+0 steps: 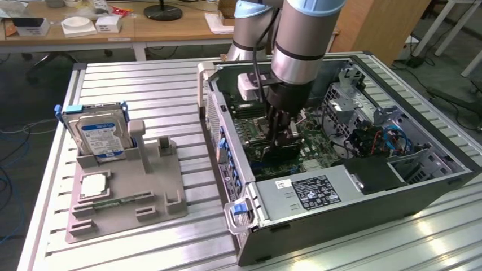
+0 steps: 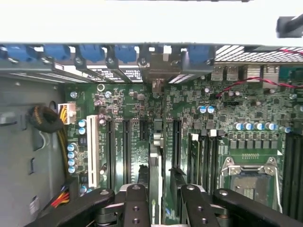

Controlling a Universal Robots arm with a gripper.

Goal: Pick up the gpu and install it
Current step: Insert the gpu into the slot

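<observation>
inside open computer case [image 1: 421,186], gpu [image 2: 155,165] edge-on between claw [image 2: 161,203] fingers

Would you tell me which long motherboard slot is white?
The white slot beside the column of blue capacitors, nearest the cable bundle; the other long slots are black.

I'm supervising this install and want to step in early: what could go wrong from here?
The gpu, edge-on between the part-open fingers, stands in its slot among closely spaced black slots; slightly off, it might not be fully seated. Its metal bracket sits near the blue clips on the case wall and could snag there.
</observation>
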